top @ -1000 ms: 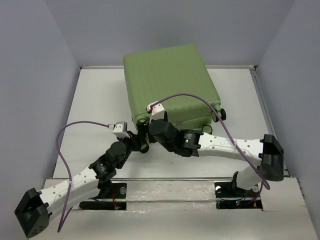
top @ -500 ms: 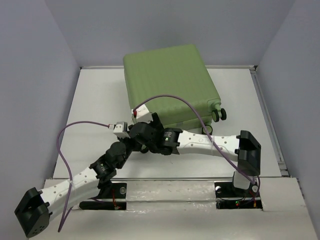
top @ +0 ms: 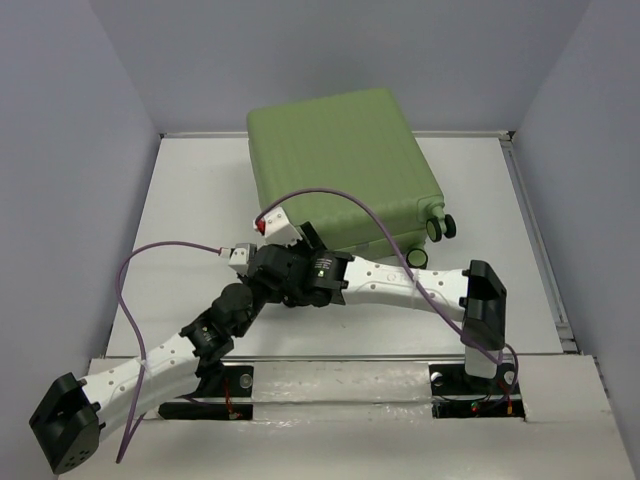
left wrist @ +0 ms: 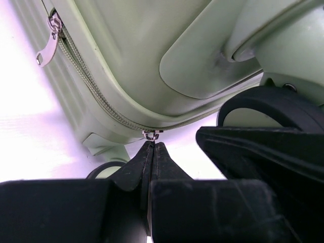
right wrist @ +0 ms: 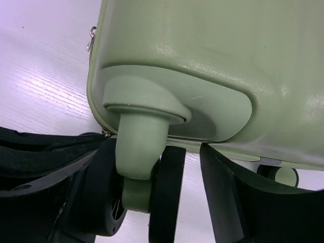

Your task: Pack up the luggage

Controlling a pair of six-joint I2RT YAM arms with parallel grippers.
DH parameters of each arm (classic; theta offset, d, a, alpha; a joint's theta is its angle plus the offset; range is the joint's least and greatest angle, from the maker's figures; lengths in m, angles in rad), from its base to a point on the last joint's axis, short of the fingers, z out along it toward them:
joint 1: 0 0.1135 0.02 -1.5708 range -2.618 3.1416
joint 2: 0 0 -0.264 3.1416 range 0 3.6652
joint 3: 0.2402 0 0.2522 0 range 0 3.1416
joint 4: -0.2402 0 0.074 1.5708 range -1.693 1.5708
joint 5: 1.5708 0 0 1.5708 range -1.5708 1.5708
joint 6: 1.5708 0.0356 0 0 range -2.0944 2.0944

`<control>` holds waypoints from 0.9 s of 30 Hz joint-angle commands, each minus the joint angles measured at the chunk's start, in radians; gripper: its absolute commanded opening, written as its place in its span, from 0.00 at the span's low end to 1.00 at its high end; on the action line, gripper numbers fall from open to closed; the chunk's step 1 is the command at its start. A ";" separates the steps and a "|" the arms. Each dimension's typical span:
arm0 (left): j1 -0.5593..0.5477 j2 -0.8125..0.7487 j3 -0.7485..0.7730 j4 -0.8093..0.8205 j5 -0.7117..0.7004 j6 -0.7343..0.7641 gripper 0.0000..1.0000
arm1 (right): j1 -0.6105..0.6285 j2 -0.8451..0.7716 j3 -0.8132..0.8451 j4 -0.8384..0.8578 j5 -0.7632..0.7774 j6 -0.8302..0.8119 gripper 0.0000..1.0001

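The light-green ribbed luggage (top: 335, 165) lies closed at the back middle of the table. My left gripper (left wrist: 152, 144) is shut on a small metal zipper pull (left wrist: 152, 135) at the luggage's near-left corner seam. In the top view the left gripper (top: 270, 282) is mostly covered by my right arm. My right gripper (right wrist: 139, 177) is open at that same corner, with a black-and-green caster wheel (right wrist: 136, 197) between its fingers (right wrist: 220, 195). In the top view the right gripper (top: 265, 262) sits against the corner.
A second zipper pull (left wrist: 48, 45) hangs farther along the zipper seam. Two more caster wheels (top: 438, 228) stick out at the luggage's near-right corner. Grey walls enclose the white table (top: 190, 200) on three sides. Purple cables arc over both arms.
My right arm has swung left along the luggage's near side to its near-left corner, beside the left gripper. The left arm and the luggage have not moved.
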 commanded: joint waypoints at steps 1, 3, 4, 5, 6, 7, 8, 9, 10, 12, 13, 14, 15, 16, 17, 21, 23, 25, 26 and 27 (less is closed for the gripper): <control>-0.004 -0.017 0.011 0.146 0.028 -0.010 0.06 | -0.001 0.021 0.099 0.009 0.089 -0.054 0.54; -0.004 -0.022 0.008 0.143 0.027 -0.010 0.06 | -0.001 0.022 0.097 0.009 0.088 -0.052 0.29; -0.002 -0.024 0.008 0.140 0.025 -0.010 0.06 | -0.001 0.017 0.091 0.008 0.090 -0.052 0.07; -0.002 -0.025 0.009 0.136 0.024 -0.008 0.06 | -0.001 0.011 0.079 0.008 0.088 -0.051 0.07; -0.002 -0.027 0.014 0.120 0.019 -0.005 0.06 | -0.001 -0.006 0.052 0.008 0.085 -0.052 0.07; -0.001 -0.028 0.016 0.110 0.019 -0.003 0.06 | -0.001 -0.021 0.028 0.006 0.084 -0.048 0.07; 0.002 -0.030 0.022 0.093 0.015 -0.002 0.06 | -0.001 -0.041 0.001 0.006 0.078 -0.045 0.07; 0.004 -0.033 0.038 0.036 0.010 0.003 0.06 | -0.018 -0.066 -0.034 0.006 0.064 -0.042 0.07; 0.007 -0.039 0.051 -0.001 -0.010 0.012 0.06 | -0.027 -0.133 -0.118 0.005 0.047 -0.040 0.07; 0.025 -0.041 0.104 -0.138 -0.022 0.026 0.06 | -0.061 -0.216 -0.215 0.002 0.012 -0.032 0.07; 0.034 -0.034 0.120 -0.182 -0.018 0.039 0.06 | -0.073 -0.309 -0.305 -0.001 -0.025 -0.031 0.07; 0.042 -0.031 0.134 -0.217 -0.009 0.040 0.06 | -0.083 -0.355 -0.306 -0.004 -0.025 -0.029 0.07; 0.057 -0.028 0.147 -0.278 0.004 0.047 0.06 | -0.096 -0.395 -0.373 -0.029 -0.046 -0.022 0.07; 0.062 -0.024 0.154 -0.335 0.011 0.040 0.06 | -0.097 -0.460 -0.416 -0.068 -0.065 -0.005 0.07; 0.062 -0.024 0.154 -0.335 0.010 0.027 0.06 | -0.097 -0.486 -0.432 -0.069 -0.073 0.010 0.07; 0.064 -0.001 0.187 -0.416 -0.021 -0.038 0.06 | -0.097 -0.560 -0.499 -0.129 -0.117 0.060 0.07; 0.071 0.004 0.204 -0.427 -0.097 -0.055 0.06 | -0.097 -0.586 -0.531 -0.129 -0.122 0.070 0.07; 0.090 0.062 0.233 -0.405 -0.180 -0.052 0.06 | -0.097 -0.632 -0.571 -0.110 -0.158 0.071 0.07; 0.097 0.097 0.242 -0.382 -0.185 -0.049 0.06 | -0.097 -0.652 -0.585 -0.084 -0.183 0.055 0.07; 0.103 0.140 0.252 -0.315 -0.121 -0.052 0.06 | -0.097 -0.690 -0.622 -0.011 -0.206 0.028 0.07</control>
